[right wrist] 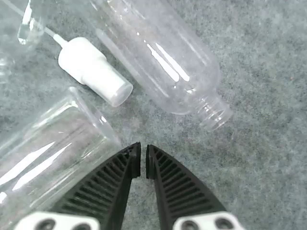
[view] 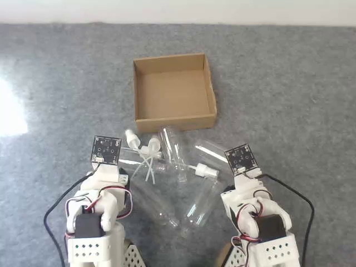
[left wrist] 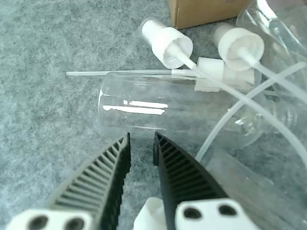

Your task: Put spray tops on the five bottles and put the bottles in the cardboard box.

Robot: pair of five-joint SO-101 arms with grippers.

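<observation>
An open cardboard box point(view: 174, 92) stands on the grey carpet with nothing in it. In front of it several clear bottles point(view: 172, 147) lie in a heap without tops, among loose white spray tops point(view: 133, 138) with long tubes. My left gripper point(left wrist: 142, 143) hovers just short of one lying bottle point(left wrist: 182, 110), shut but for a narrow slit and holding nothing. Three spray tops point(left wrist: 165, 40) lie beyond that bottle. My right gripper point(right wrist: 142, 152) is shut and holds nothing, between a bottle's open neck point(right wrist: 216, 112) and another bottle's base point(right wrist: 48, 153). A spray top point(right wrist: 96, 72) lies close ahead.
The left arm point(view: 103, 189) and right arm point(view: 253, 206) sit at the near edge, either side of the heap. A corner of the box point(left wrist: 206, 12) rises beyond the spray tops. Bare carpet stretches left, right and behind the box.
</observation>
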